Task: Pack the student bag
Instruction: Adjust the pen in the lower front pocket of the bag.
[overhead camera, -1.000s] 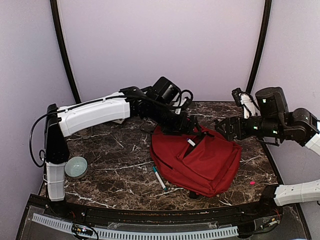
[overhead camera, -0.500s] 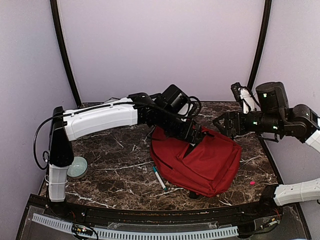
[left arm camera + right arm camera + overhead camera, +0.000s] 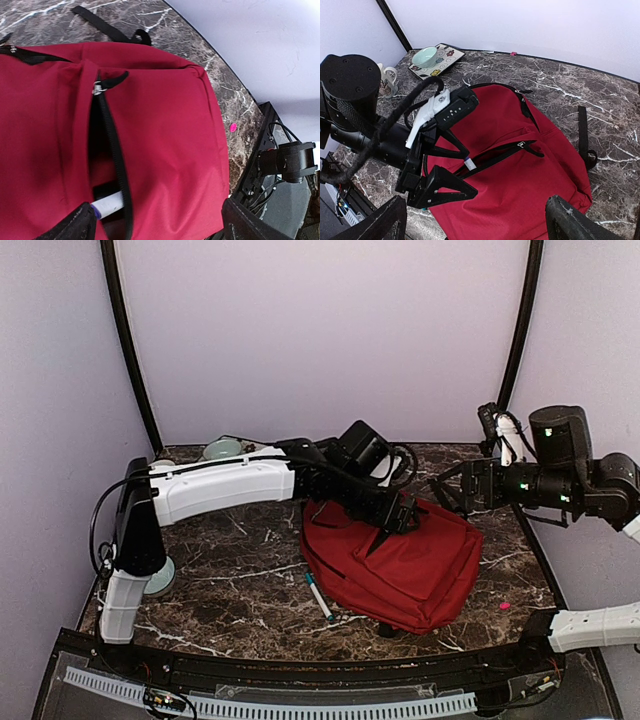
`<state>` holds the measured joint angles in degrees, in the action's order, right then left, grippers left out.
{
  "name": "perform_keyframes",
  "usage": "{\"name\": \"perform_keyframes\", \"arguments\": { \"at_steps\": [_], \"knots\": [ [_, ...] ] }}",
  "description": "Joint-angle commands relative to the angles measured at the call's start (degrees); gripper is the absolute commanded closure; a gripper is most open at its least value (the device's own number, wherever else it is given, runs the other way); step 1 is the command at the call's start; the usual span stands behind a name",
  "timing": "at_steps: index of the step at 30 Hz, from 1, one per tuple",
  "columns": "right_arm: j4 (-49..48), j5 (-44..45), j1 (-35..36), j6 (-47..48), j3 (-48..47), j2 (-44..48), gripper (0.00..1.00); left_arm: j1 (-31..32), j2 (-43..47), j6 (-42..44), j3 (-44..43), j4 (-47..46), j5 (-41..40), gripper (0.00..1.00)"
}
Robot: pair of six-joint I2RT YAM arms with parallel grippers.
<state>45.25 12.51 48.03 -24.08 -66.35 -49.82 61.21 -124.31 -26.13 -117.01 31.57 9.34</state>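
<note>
The student bag (image 3: 420, 570) is a large red backpack lying flat right of the table's centre, its front pocket zip open (image 3: 112, 150). A white marker (image 3: 469, 164) with a purple end pokes out of that pocket's slot. In the left wrist view the marker (image 3: 109, 204) lies just beside one finger. My left gripper (image 3: 388, 530) hovers over the pocket with its jaws wide apart, the marker between them but not clamped. My right gripper (image 3: 447, 490) hangs open above the bag's far right corner, holding nothing.
A teal-capped pen (image 3: 319, 597) lies on the marble just left of the bag. A round lid (image 3: 158, 575) sits by the left arm's base. At the back left, a bowl (image 3: 425, 56) rests on a stickered tablet (image 3: 445, 54) beside a mug (image 3: 387, 80). A pink scrap (image 3: 504, 605) lies near the right edge.
My left arm has reached further right over the bag, moving toward the marker in the open front pocket. The right gripper has drifted slightly right and stays open.
</note>
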Motion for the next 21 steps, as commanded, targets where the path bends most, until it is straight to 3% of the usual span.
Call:
{"name": "perform_keyframes", "arguments": {
  "at_steps": [1, 9, 16, 21],
  "knots": [
    [-0.82, 0.93, -0.24, -0.06, -0.05, -0.33, 0.03, 1.54, -2.12, -0.16, -1.83, -1.1, 3.9, 0.11],
    [-2.24, 0.29, -0.28, 0.63, 1.92, -0.79, 0.03, 2.86, -3.25, 0.66, -5.68, -1.53, 7.16, 0.11],
    [-3.21, 0.47, -0.25, 1.46, 1.44, -1.67, 0.03, 2.78, -1.29, 1.49, -13.53, 6.81, -1.21, 0.11],
    [-3.84, 0.01, -0.25, 1.75, 1.29, -1.89, 0.03, 2.69, 6.41, 1.1, -9.22, 9.62, -9.96, 0.08]
  ]
}}
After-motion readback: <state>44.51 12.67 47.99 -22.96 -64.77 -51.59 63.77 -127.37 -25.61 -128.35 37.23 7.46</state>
